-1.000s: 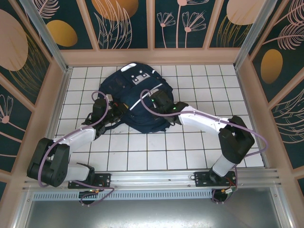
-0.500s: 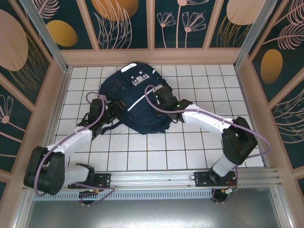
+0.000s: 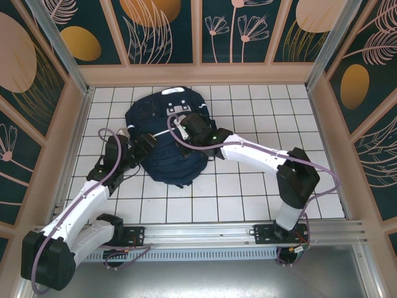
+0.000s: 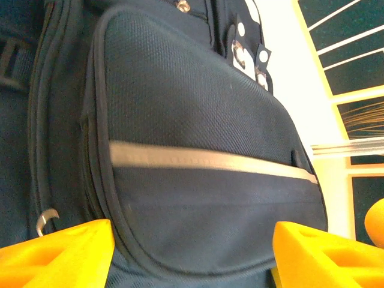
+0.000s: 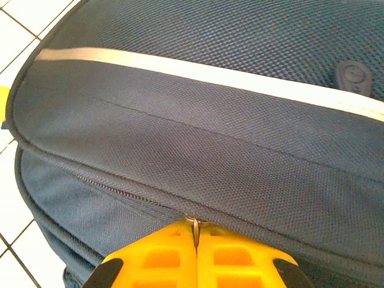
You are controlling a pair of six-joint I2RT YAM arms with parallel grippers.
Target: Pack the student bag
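The student bag (image 3: 162,162), dark navy with a pale reflective stripe, lies on the white tiled floor at the back left. My right gripper (image 3: 183,126) reaches over its top from the right. In the right wrist view this gripper (image 5: 196,241) is shut on the small metal zipper pull (image 5: 195,224) at the seam of the bag (image 5: 210,90). My left gripper (image 3: 146,143) is at the bag's left side. In the left wrist view it (image 4: 192,258) stands open, its yellow fingertips (image 4: 60,255) wide apart in front of the bag's front pocket (image 4: 198,108), holding nothing.
Wooden-framed wall panels (image 3: 74,118) close the floor on the left, back and right. A metal rail (image 3: 205,233) runs along the near edge by the arm bases. Bare tiles (image 3: 248,186) lie to the right and in front of the bag.
My left gripper has opened and its arm has drawn back to the left. My right gripper, still shut, moved left across the bag, and the bag shifted left with it.
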